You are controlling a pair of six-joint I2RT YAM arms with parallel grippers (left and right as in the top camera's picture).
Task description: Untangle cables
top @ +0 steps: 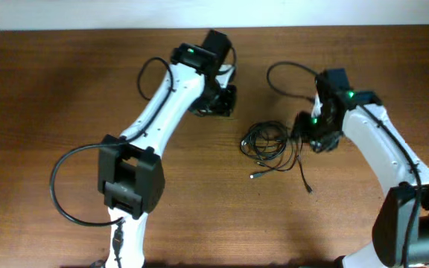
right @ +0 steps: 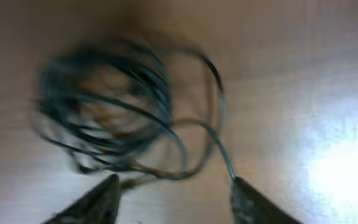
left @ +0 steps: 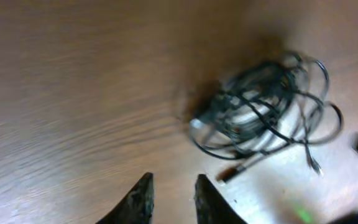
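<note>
Overhead view of a brown wood-grain table with two white-and-black robot arms. Nearest, the left arm rises from the bottom edge at 7 o'clock and the right arm from 5 o'clock. Both reach toward the middle, and small green lights glow on each.

Just right of centre lie the cables. They are thin black cords wound into a small loose coil, with single strands looping out around it. Two tails trail toward the near edge. One ends in a small plug at the coil's 7 o'clock, and the other runs out toward 5 o'clock.

The right gripper sits just beside the coil at its 3 o'clock. Farther back, the left gripper stands at the coil's 10 o'clock, apart from it.

Left wrist view: the left gripper is at the bottom of the frame, its two dark fingers a narrow gap apart with nothing between them. Beyond it, at 2 o'clock, the cables show as a blurred tangle of overlapping turns. A plug points back toward the fingers.

Right wrist view: the right gripper has its fingers spread wide and grips nothing. One strand runs down to the tip of the finger at 5 o'clock, and I cannot tell whether it touches. Beyond, at 10 o'clock, the cables form a blurred dense ring, with a wider loop swinging out toward 1 o'clock.
</note>
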